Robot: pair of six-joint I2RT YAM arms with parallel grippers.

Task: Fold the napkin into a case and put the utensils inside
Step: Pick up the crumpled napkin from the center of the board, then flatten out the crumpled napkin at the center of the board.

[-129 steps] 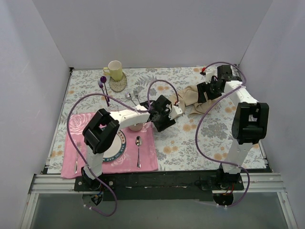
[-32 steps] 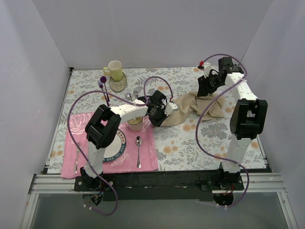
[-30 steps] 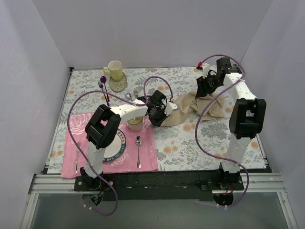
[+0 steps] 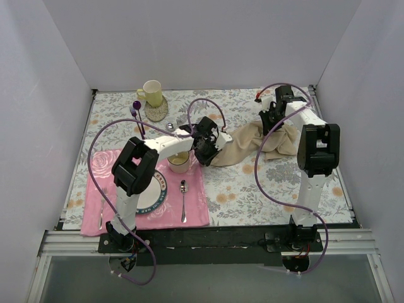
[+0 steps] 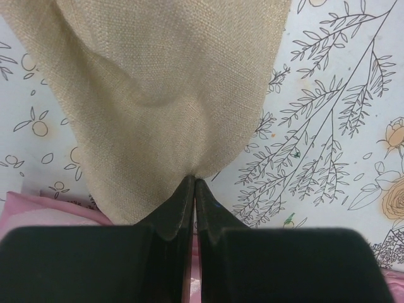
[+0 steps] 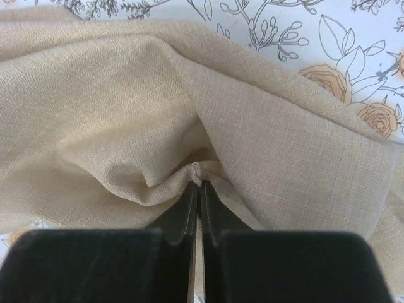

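At the left hand (image 5: 194, 182): fingers pressed together, pinching an edge of the plain beige-tan woven cloth napkin (image 5: 158, 95).
At the right hand (image 6: 196, 184): likewise closed, nipping a puckered fold.
Napkin's place: slack between both hands on the grey floral tabletop (image 4: 240, 189).
Handling: probably light and limp; best gripped at the corners.

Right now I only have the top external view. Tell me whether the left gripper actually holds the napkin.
Observer: Yes. The left wrist view shows the left gripper shut on an edge of the napkin, with the cloth bunching there.
Operator: Check the right one.
Observer: The right wrist view shows the right gripper shut on a small puckered fold of the napkin.
Operator: Say what lies below the left pinch.
Observer: The floral tablecloth, with a corner of the pink placemat at that view's lower left.
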